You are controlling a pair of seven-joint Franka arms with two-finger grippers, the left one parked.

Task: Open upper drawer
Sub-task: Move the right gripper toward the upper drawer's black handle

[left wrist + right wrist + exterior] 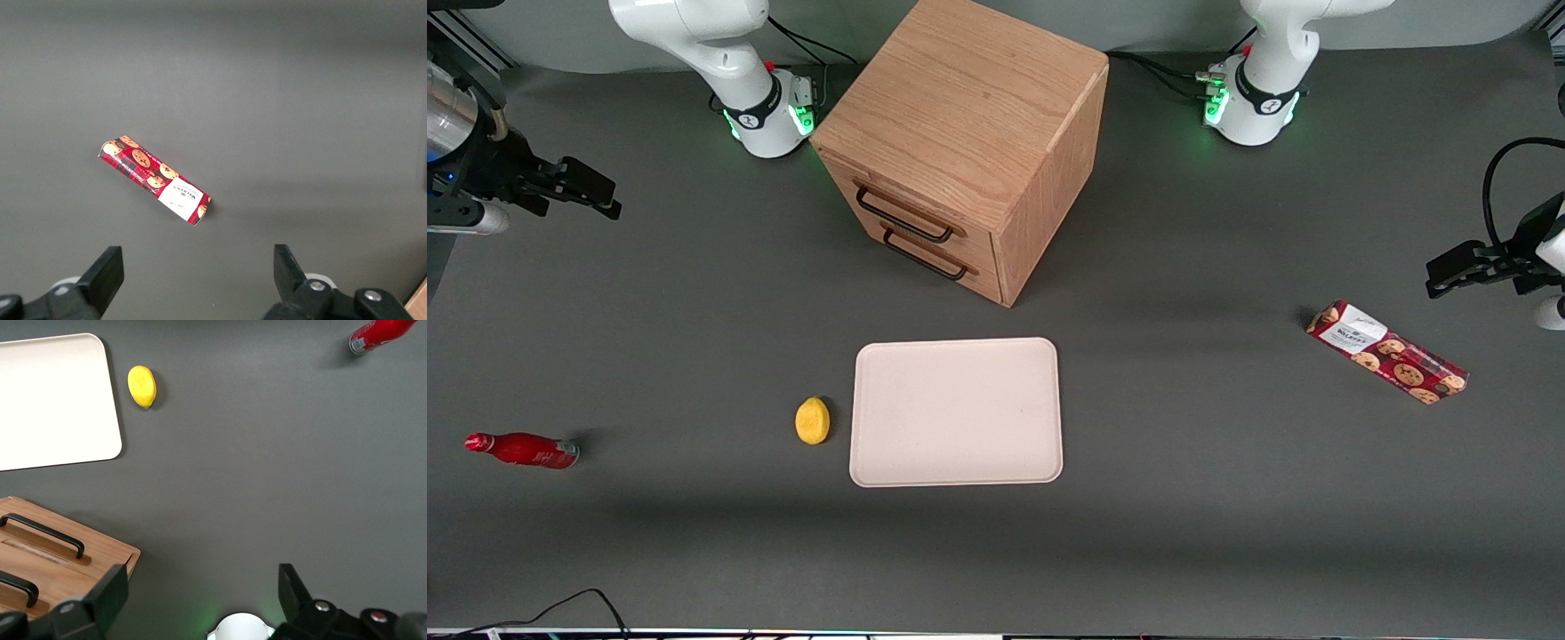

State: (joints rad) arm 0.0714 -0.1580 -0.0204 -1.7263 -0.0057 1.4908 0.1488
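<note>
Over the desk (694,551) edge at the working arm's end: gripper (596,197) up high, jaws spread, holding nothing. Upper drawer (911,212) shut, well apart.

Your right arm's gripper (200,597) hangs with black fingers (110,593) spread above grey table (267,473), well away from the closed light oak upper drawer (40,537).

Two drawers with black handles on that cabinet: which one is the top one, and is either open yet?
The upper drawer sits just under the cabinet top, above the lower drawer. Both shut. Gripper open, off toward the working arm's end.
</note>
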